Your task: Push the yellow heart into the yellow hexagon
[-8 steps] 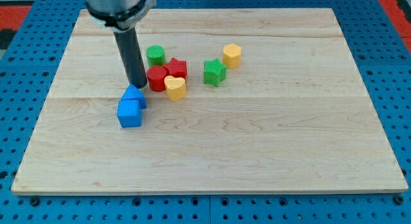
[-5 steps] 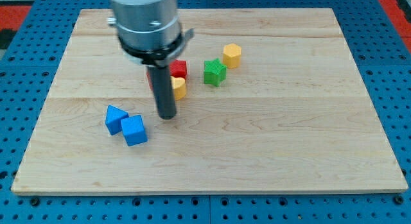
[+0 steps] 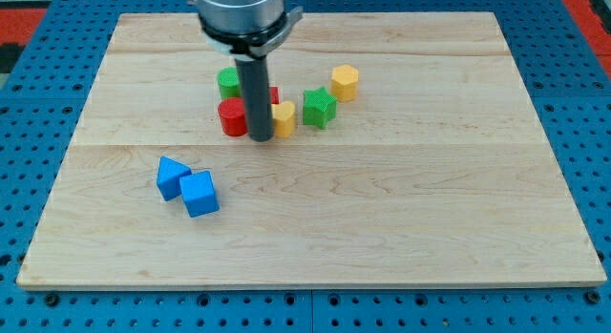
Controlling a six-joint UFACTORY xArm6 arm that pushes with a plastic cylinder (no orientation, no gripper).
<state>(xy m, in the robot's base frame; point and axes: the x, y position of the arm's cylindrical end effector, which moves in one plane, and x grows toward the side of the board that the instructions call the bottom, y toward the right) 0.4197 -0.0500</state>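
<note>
The yellow heart (image 3: 284, 118) lies near the board's middle top, just right of my rod. My tip (image 3: 260, 138) touches the board at the heart's lower left edge. The yellow hexagon (image 3: 345, 82) sits up and to the right of the heart, apart from it. A green star (image 3: 319, 107) stands between the heart and the hexagon, close to the heart's right side. The rod hides part of the red star (image 3: 272, 94) behind it.
A red cylinder (image 3: 232, 116) sits just left of the rod, with a green cylinder (image 3: 229, 82) above it. Two blue blocks (image 3: 172, 175) (image 3: 200, 194) lie together at lower left. The wooden board (image 3: 382, 228) rests on a blue pegboard.
My tip moved up and right from near the blue blocks to the heart's left side. The yellow heart shifted right toward the green star. The blue blocks were displaced earlier and now rest still.
</note>
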